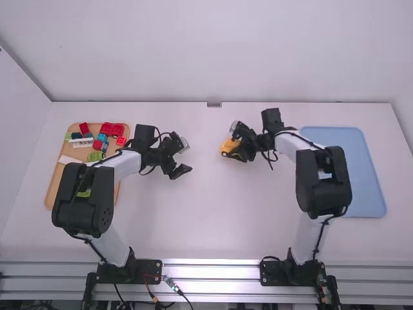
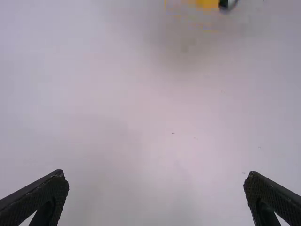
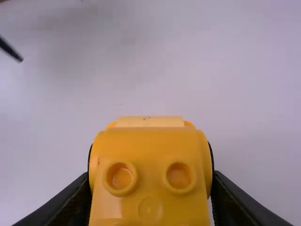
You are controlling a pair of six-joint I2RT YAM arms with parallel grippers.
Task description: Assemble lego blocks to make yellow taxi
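No text, label, brand, number or sign can be read.

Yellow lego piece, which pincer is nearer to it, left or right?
Right. The right pincer grips the yellow lego piece from both sides, while the left pincer is open, apart from it, off to its left in the high view.
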